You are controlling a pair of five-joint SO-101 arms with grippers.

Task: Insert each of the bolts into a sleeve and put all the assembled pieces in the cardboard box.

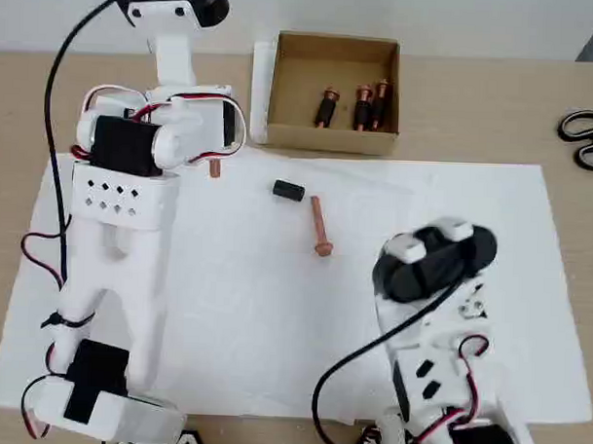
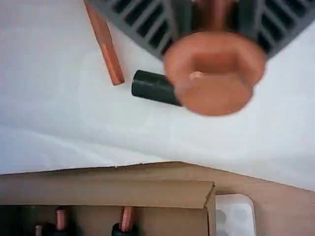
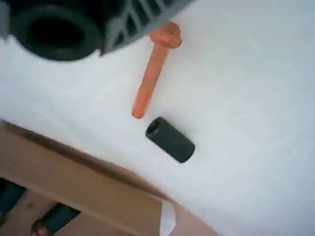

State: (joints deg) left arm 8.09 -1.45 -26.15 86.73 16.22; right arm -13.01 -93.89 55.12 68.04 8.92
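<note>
Left fingers clenched on a bolt, shank between them, lie at 10 o'clock from the right fingers, which grasp a sleeve; spare sleeve and spare bolt rest on the desk between, box at 12 o'clock.

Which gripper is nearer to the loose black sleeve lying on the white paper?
Left. The left gripper, holding a bolt, hangs close beside the loose sleeve; the right gripper, holding a second sleeve, sits farther off, beyond the loose bolt.

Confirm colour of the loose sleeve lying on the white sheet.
The loose sleeve is black; clearest in the right wrist view.
</note>
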